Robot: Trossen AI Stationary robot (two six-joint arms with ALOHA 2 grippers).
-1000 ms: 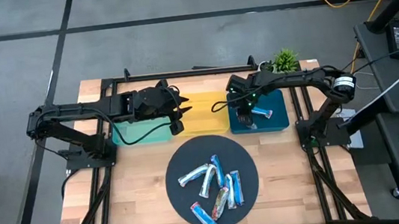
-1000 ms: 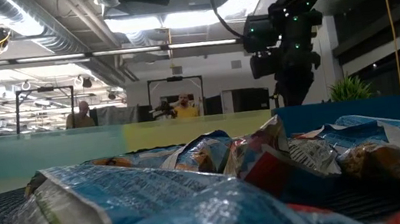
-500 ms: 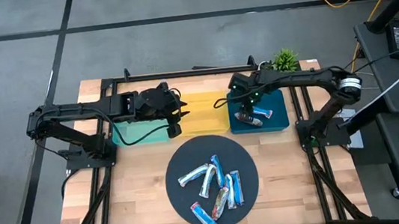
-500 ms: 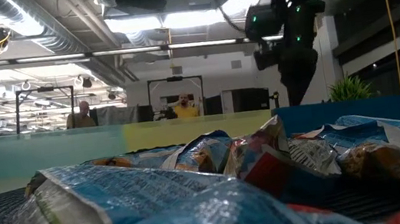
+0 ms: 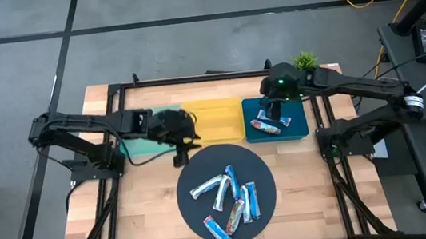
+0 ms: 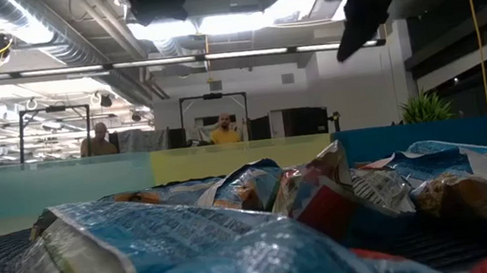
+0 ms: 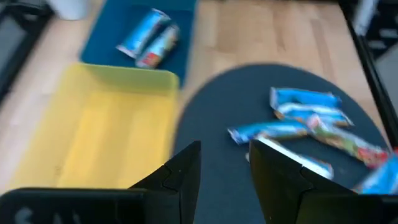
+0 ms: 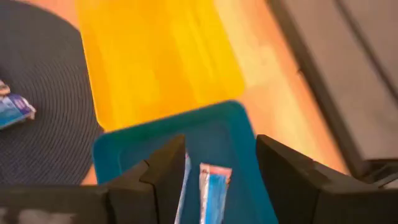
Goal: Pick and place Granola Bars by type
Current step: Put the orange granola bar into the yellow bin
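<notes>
Right gripper point(image 8: 214, 171): fingers apart, nothing between them. It hangs above the blue tray point(image 5: 298, 126) at the table's far right. Seen past its fingers, one blue-wrapped granola bar and one red multicolour one lie side by side on the tray floor. The high view shows the same pair point(image 5: 268, 125) near the tray's middle, clear of the gripper.

Left gripper point(image 7: 225, 171): fingers parted with a moderate gap, empty. In the high view it point(image 5: 179, 143) sits over the near edge of the yellow tray point(image 5: 217, 119), just at the far rim of the round dark mat point(image 5: 195, 170). Its arm reaches in from the left across the teal tray point(image 5: 137, 146).

Tray order, left to right along the far side: teal, yellow, blue. The yellow tray's visible floor is bare in both wrist views.

Remaining granola bars point(image 5: 229, 194) lie clustered on the mat, around its middle and near part: blue wrappers, silver-white ones, and at least one red-brown multicolour wrapper. Some touch or overlap. One blue bar point(image 5: 218, 230) lies at the mat's near edge.

Low view: crumpled bar wrappers point(image 6: 261, 200) fill the foreground. Two people point(image 6: 224, 131) sit in the room far behind the table. Small green plant point(image 5: 304, 63) stands at the far right corner of the table, beyond the blue tray.
</notes>
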